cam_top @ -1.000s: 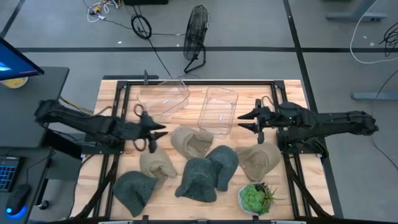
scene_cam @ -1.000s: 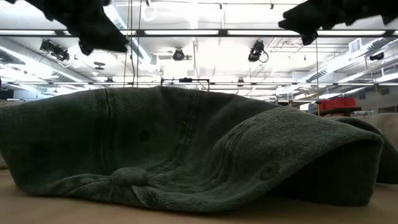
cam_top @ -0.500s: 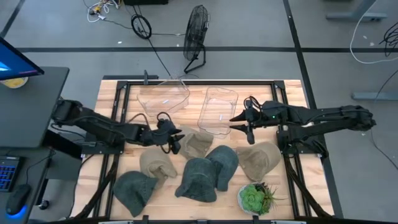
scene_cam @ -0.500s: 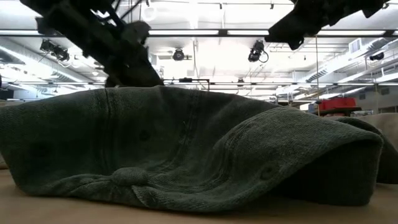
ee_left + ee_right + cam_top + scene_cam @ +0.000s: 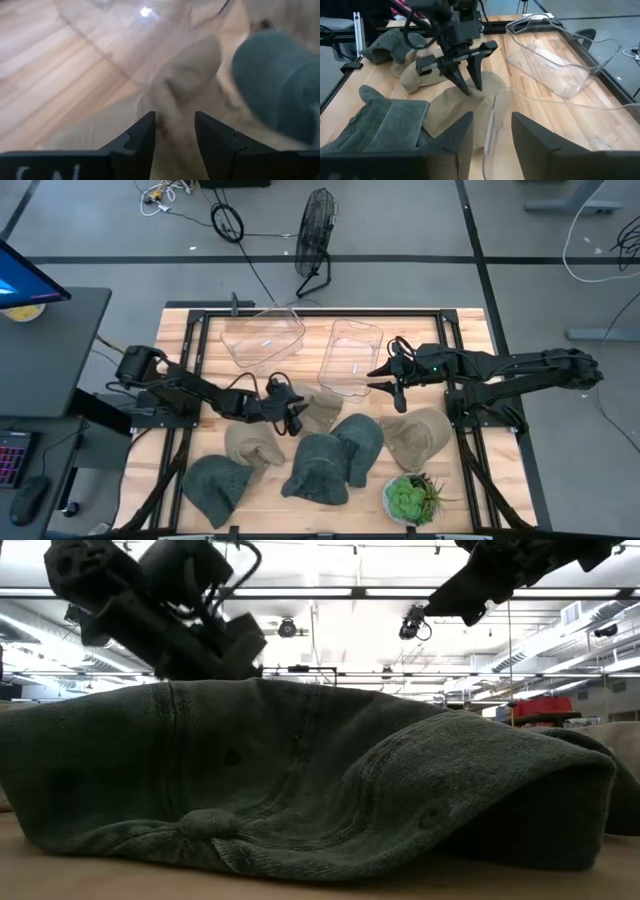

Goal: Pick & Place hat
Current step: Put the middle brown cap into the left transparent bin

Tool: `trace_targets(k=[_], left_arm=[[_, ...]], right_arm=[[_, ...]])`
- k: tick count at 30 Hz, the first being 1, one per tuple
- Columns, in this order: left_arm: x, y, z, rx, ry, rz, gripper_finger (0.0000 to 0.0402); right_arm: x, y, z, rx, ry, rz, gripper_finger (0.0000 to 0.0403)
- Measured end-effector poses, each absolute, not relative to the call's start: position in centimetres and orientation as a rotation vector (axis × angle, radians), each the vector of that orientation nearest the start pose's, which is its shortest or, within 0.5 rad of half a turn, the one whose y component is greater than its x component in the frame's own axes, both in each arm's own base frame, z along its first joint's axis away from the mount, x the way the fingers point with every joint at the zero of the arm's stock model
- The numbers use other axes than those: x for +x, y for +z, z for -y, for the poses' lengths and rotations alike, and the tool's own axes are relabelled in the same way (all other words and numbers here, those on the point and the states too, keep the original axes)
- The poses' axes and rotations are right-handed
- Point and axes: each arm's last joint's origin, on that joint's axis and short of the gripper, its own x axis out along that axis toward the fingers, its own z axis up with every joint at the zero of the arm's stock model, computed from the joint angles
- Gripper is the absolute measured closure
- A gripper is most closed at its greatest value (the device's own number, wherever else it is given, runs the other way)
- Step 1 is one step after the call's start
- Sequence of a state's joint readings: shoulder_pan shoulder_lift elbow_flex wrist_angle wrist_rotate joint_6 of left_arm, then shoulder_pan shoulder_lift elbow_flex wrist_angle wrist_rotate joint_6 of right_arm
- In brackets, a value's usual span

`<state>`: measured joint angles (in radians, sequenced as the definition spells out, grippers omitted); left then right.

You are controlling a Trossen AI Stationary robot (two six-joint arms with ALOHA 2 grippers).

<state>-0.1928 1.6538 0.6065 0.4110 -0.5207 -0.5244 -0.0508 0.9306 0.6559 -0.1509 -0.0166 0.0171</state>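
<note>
Several soft hats lie on the wooden table, some beige and some dark green. My left gripper point(image 5: 293, 412) is open and low over the beige hat point(image 5: 315, 408) in the middle of the table. In the left wrist view its fingers point(image 5: 175, 130) stand on either side of that hat's raised fold point(image 5: 187, 82). The right wrist view shows the left gripper point(image 5: 471, 90) pointing down at the hat point(image 5: 455, 105). My right gripper point(image 5: 383, 377) hangs open in the air beside the right clear bin point(image 5: 350, 358). A dark green hat point(image 5: 300, 780) fills the low view. My left gripper comes at the middle beige hat from above, slanting toward the table's right, with its open fingers point(image 5: 465, 85) on either side of the raised fold point(image 5: 172, 100). I cannot tell whether they touch the cloth. The hat lies on the table.
Two clear plastic bins point(image 5: 263, 338) point(image 5: 560, 65) stand at the far side of the table. A potted green plant point(image 5: 410, 498) sits at the near edge. Other hats lie close by: beige ones point(image 5: 252, 445) point(image 5: 415, 435) and dark green ones point(image 5: 215, 485) point(image 5: 318, 468) point(image 5: 358, 445).
My left gripper has moved toward the table's right and come down over the middle beige hat. My right gripper has shifted a little toward the table's left, toward the right clear bin. The hats have stayed where they were.
</note>
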Motion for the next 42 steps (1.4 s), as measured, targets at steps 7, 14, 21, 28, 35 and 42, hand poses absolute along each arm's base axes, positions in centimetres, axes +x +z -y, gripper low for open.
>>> trace_targets(k=[7,14,21,28,35,42], left_arm=[[29.0,11.9,4.2,-0.289,0.491,-0.513,0.0289],[28.9,11.9,4.1,-0.277,0.503,-0.517,0.0389],[29.6,15.5,5.7,-0.258,0.385,-0.465,0.0394],[28.1,21.9,5.3,-0.166,0.532,-0.577,0.0394],[27.2,27.9,3.5,-0.094,0.779,-0.533,0.0392],[27.2,29.5,-1.3,-0.125,1.023,-0.461,0.0389]], right_arm=[[20.2,26.7,1.0,0.031,-0.037,-0.425,0.0264],[20.2,26.7,1.0,0.028,-0.036,-0.425,0.0264],[20.2,26.6,1.0,0.029,-0.037,-0.429,0.0264],[20.2,26.5,1.0,0.029,-0.037,-0.438,0.0264],[20.1,26.4,1.0,0.028,-0.037,-0.452,0.0264],[20.0,26.0,0.9,0.031,-0.036,-0.467,0.0264]])
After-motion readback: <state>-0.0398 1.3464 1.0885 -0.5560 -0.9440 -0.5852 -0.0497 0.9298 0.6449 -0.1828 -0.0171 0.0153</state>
